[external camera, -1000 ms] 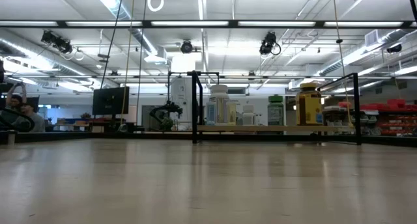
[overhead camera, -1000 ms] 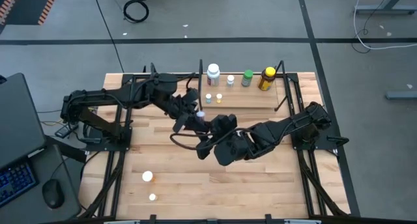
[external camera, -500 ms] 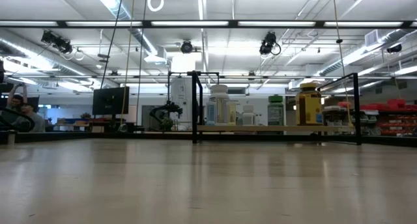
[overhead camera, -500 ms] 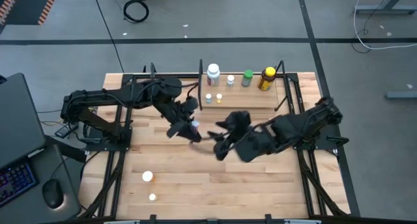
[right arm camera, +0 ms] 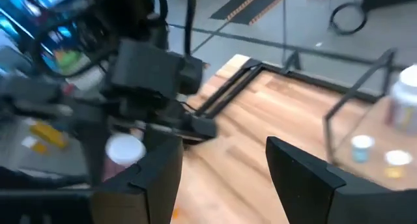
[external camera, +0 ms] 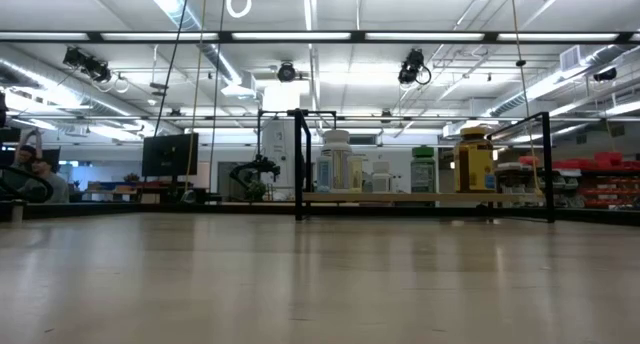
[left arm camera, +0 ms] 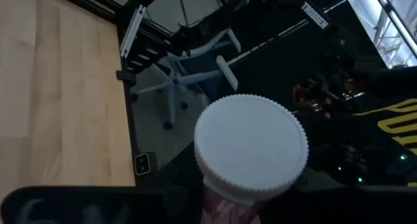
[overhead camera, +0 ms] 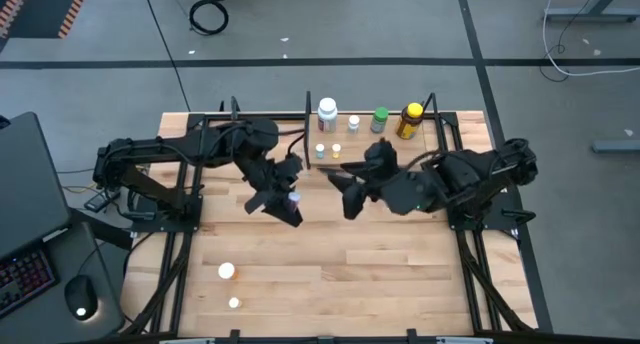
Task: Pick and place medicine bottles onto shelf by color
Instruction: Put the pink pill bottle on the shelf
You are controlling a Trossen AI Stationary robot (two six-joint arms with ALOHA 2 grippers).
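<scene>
High view: left tool (overhead camera: pixel 290 204) clamped on white-capped bottle (left arm camera: pixel 251 146); upright carry to shelf (overhead camera: pixel 375 152) advised. Right tool (overhead camera: pixel 352 191) parted, empty.

Six small round medicine bottles (overhead camera: pixel 327 111) stand on one light-wood shelf (overhead camera: pixel 385 152). Two white-capped bottles (overhead camera: pixel 227 271) sit on the wooden counter (overhead camera: pixel 400 274). One pink white-capped bottle (left arm camera: pixel 251 152) is held aloft. Nine total.

Left hand (overhead camera: pixel 291 204) is clamped mid-table, while right hand (overhead camera: pixel 345 184) hangs beside it, fingers apart.
</scene>
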